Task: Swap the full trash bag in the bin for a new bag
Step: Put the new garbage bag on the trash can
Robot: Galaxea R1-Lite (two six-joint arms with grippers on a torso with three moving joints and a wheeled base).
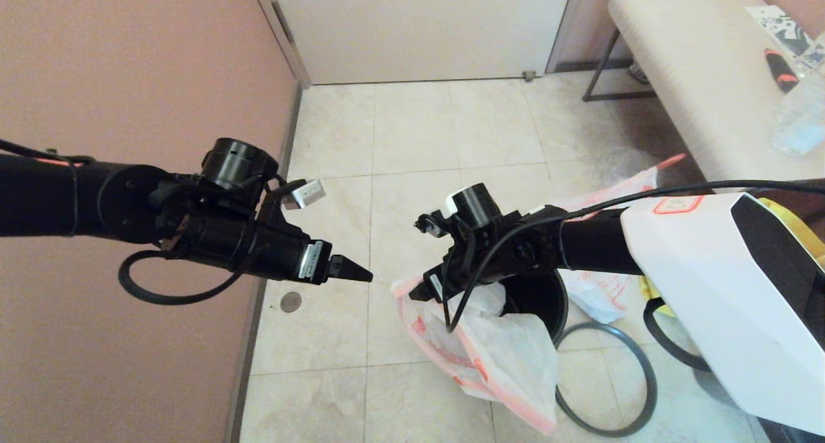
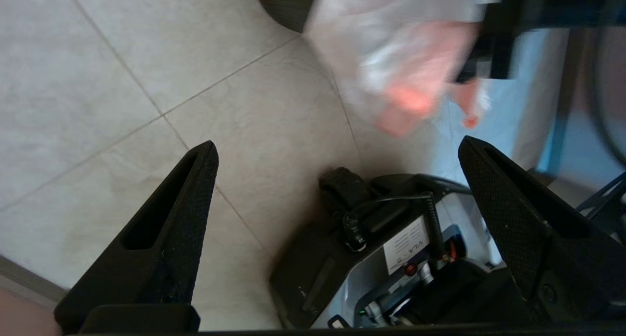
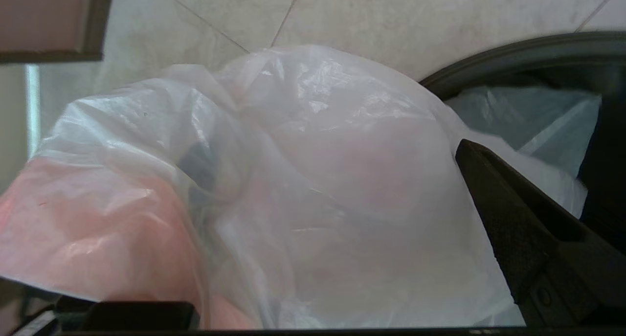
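The new bag (image 1: 496, 353) is thin white plastic with orange-red print. It hangs over the left side of the black bin (image 1: 548, 295) and down to the floor. My right gripper (image 1: 416, 293) is at the bag's upper edge, open, with its fingers spread wide, one of them covered by the film. In the right wrist view the bag (image 3: 318, 155) covers one finger; the other finger (image 3: 513, 218) shows beside the bin's rim (image 3: 513, 52). My left gripper (image 1: 351, 270) hangs open and empty to the left, apart from the bag (image 2: 401, 57). The full trash bag (image 1: 599, 301) lies behind the bin, partly hidden by my right arm.
The dark grey hoop (image 1: 653, 391) lies on the tiles right of the bin. A yellow tote (image 1: 796, 227) peeks out behind my right arm. A padded bench (image 1: 696, 56) stands at the back right. The pink wall (image 1: 129, 75) is close on the left. My base (image 2: 371, 257) shows low in the left wrist view.
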